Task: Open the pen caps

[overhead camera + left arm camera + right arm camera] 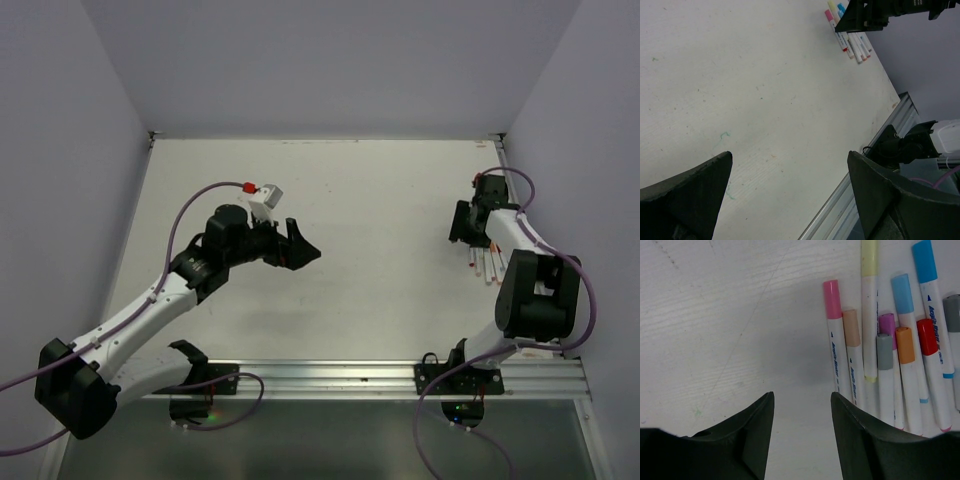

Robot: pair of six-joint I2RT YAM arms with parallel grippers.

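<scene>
Several white pens (900, 390) lie side by side on the table, all capped. Their caps show in the right wrist view: pink (832, 299), red (926, 336), blue (925, 260), purple (886, 324), plus yellow, peach, grey, orange and light blue ones. My right gripper (801, 397) is open and empty, just left of the bunch, its right finger close beside the pink-capped pen. In the top view it (463, 232) hovers by the pens (485, 262) at the table's right edge. My left gripper (305, 252) is open and empty over mid-table; its view (789, 157) shows the pens (850, 40) far off.
White walls enclose the table on three sides; the right wall runs close behind the pens. An aluminium rail (350, 378) runs along the near edge with both arm bases. A purple cable (185, 215) loops over the left arm.
</scene>
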